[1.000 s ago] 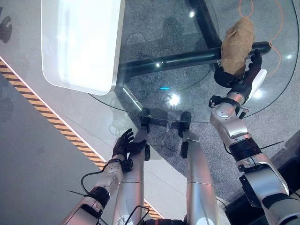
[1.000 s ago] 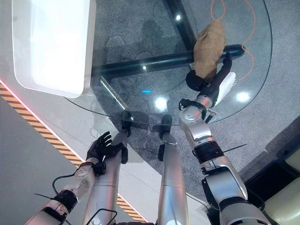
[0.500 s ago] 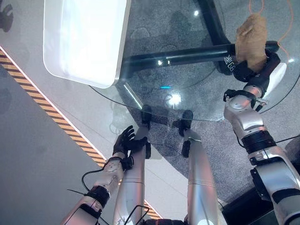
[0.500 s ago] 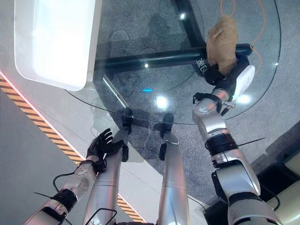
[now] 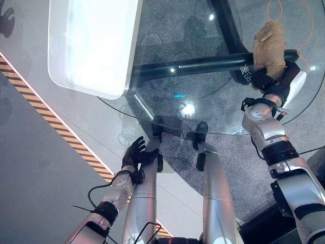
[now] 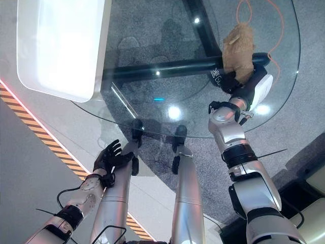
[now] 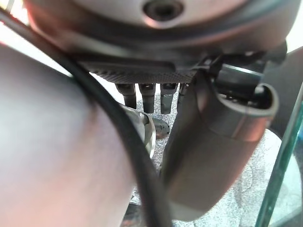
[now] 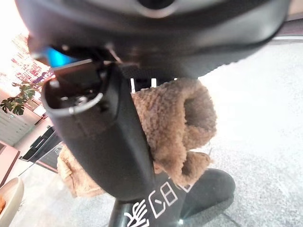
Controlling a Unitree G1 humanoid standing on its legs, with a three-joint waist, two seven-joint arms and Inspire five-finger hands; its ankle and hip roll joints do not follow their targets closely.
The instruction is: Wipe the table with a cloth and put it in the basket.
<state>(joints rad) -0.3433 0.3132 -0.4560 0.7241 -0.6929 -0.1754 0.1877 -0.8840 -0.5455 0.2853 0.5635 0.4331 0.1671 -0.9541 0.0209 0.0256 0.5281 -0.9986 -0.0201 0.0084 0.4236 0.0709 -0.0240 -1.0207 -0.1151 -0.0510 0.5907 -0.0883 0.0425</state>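
A brown fuzzy cloth (image 5: 269, 43) lies bunched on the right part of the round glass table (image 5: 213, 114). My right hand (image 5: 277, 81) is shut on the cloth's near end. In the right wrist view the thumb (image 8: 99, 137) presses against the bunched cloth (image 8: 177, 120). A white rectangular basket (image 5: 122, 84) stands on the table's left side, far from the cloth. My left hand (image 5: 134, 155) hangs low beside the table's near edge, open with relaxed fingers (image 7: 147, 94) and holding nothing.
A black table leg (image 5: 193, 63) shows through the glass under the cloth. An orange cable (image 6: 277, 20) loops on the grey carpet under the table. Yellow-and-black striped tape (image 5: 56, 124) runs across the floor at the left.
My right hand has closed on the cloth. The left hand has stayed where it was.
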